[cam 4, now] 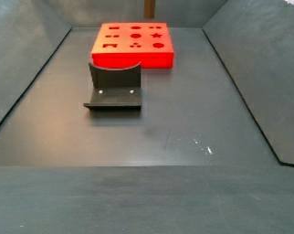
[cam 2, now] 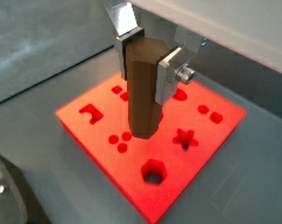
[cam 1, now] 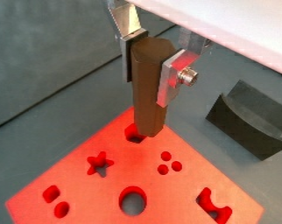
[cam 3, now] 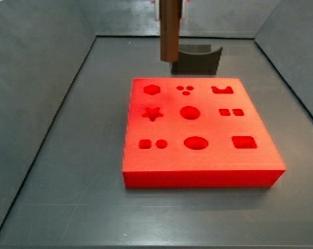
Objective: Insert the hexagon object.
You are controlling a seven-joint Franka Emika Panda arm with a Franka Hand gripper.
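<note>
Hexagon object (cam 1: 147, 86) is clamped upright in my end effector (cam 1: 153, 54), hanging above the red block (cam 3: 198, 146), not yet in. I judge this the alignment step: its tip seems over the hexagonal hole (cam 1: 134, 133), though depth is unclear. Next, square the facets and descend slowly.

The dark grey floor (cam 4: 162, 137) of the bin carries two things. The red block (cam 3: 198, 131), studded with cut-out holes, lies flat on it, and in both side views the dark grey curved holder (cam 4: 114, 85) sits on the floor just beside one edge of the block, not touching it. The gripper (cam 1: 153, 48) hangs above this floor, over the block, resting on neither.
</note>
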